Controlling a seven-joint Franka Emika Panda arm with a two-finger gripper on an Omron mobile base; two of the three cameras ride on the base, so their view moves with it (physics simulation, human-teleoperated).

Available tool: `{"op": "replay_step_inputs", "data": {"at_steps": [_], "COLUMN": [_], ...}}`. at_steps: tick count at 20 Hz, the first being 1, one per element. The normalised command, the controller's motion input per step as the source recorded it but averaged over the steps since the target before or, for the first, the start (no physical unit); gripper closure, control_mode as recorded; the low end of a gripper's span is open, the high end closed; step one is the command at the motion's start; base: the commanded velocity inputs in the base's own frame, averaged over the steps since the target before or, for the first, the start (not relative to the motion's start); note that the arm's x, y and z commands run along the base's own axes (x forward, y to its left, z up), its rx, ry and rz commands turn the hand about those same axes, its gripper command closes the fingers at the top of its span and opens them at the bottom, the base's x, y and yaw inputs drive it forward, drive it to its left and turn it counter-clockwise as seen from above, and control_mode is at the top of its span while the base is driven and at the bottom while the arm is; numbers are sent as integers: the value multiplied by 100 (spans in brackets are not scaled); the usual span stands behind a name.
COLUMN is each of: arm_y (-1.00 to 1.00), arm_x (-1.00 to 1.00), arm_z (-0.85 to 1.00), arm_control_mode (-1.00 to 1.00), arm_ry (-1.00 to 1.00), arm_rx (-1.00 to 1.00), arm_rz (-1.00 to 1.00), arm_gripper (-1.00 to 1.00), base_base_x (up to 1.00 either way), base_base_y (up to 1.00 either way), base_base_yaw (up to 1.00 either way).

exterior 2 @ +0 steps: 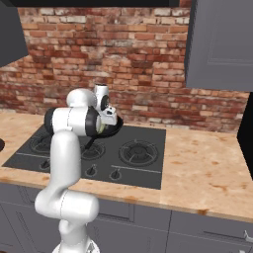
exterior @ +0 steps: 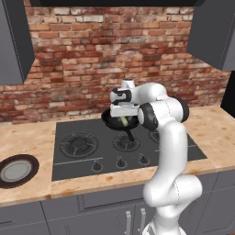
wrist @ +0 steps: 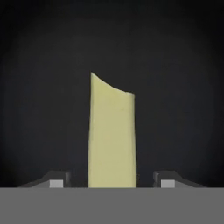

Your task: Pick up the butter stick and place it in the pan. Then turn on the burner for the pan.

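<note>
The black pan point(exterior: 109, 120) sits on the rear middle burner of the cooktop, its handle pointing toward the front. My gripper point(exterior: 124, 116) hangs just over the pan, pointing down into it. In the hand view the pale yellow butter stick point(wrist: 111, 135) stands out against the pan's dark floor point(wrist: 43, 87). My fingertips point(wrist: 57, 181) are apart, with a dark gap between each tip and the stick, so the gripper point(wrist: 112, 181) is open around it. A bit of yellow butter stick point(exterior: 124, 121) shows below the hand. From the right, the gripper point(exterior 2: 103, 126) covers part of the pan point(exterior 2: 115, 129).
A dark round plate with a grey centre point(exterior: 16, 170) lies on the counter at the far left. The black cooktop point(exterior: 78, 160) has a row of knobs point(exterior: 120, 161) along its front edge. A brick wall and grey cabinets stand behind and above.
</note>
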Motion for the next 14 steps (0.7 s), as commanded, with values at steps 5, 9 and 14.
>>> {"op": "replay_step_inputs", "data": {"at_steps": [5,9,14], "arm_y": [0,0,-2], "arm_x": [0,-10,-30], "arm_z": [17,42,39], "arm_control_mode": [-100,-100,-100], "arm_ry": [0,0,-1], "arm_rx": [0,0,0], "arm_rz": [0,0,0], "arm_gripper": [-100,-100,-100], "base_base_x": [0,0,0], "base_base_y": [0,0,0], "base_base_yaw": [0,0,0]}}
